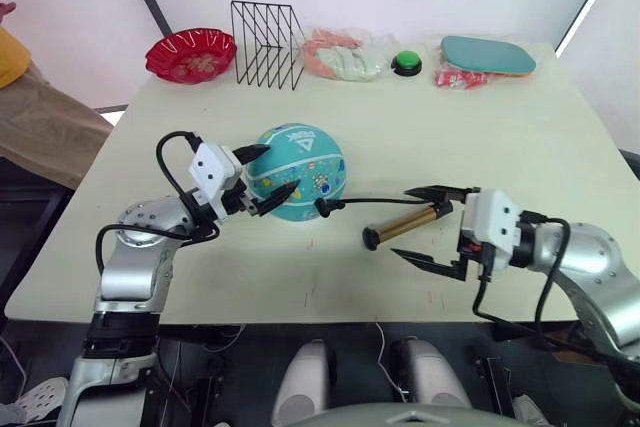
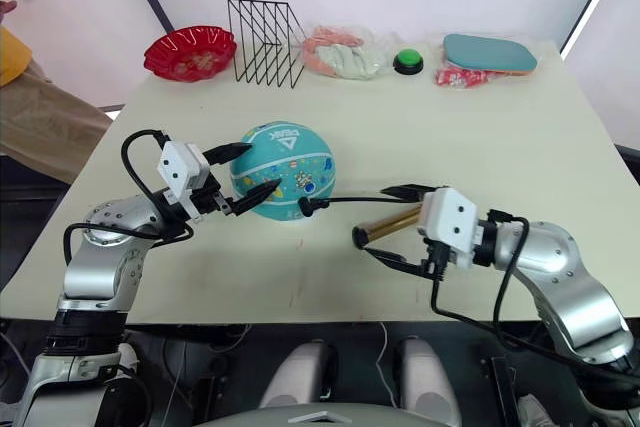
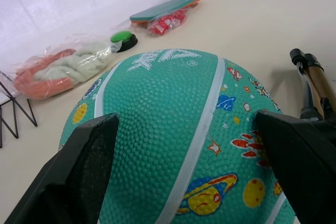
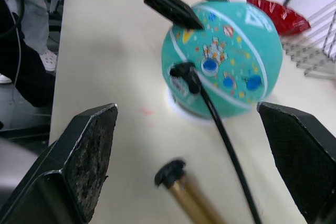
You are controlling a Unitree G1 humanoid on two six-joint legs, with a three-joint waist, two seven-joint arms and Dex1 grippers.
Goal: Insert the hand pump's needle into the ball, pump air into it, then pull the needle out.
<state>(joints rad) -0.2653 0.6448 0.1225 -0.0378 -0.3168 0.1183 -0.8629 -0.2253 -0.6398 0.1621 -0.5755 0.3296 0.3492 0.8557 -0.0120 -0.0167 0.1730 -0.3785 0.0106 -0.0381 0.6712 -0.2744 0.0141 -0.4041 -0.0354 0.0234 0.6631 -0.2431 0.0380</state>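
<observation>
The ball [image 1: 296,185] is sitting on the worktop [image 1: 500,137] toward its front-left, and the hose fitting with the needle [image 4: 184,71] is pressing against the ball's near side, so the needle seems to be already in; the pin itself is too small to make out. The pump [image 1: 405,225] is lying flat on the worktop just right of the ball, its black hose [image 1: 375,203] arcing across to the fitting.

The left gripper [image 1: 270,171] is bracketing the ball with its fingers [image 3: 86,156] spread wide, seemingly just off the rubber, so nothing is really pinning the ball down. The right gripper [image 1: 430,227] is in the air well above the pump with its fingers [image 4: 86,145] also released and holding nothing.

The risk I am seeing: if the right gripper nudges or drags the pump while closing, the hose will tug sideways on the fitting. That could bend the needle or roll the unheld ball toward the left edge.
</observation>
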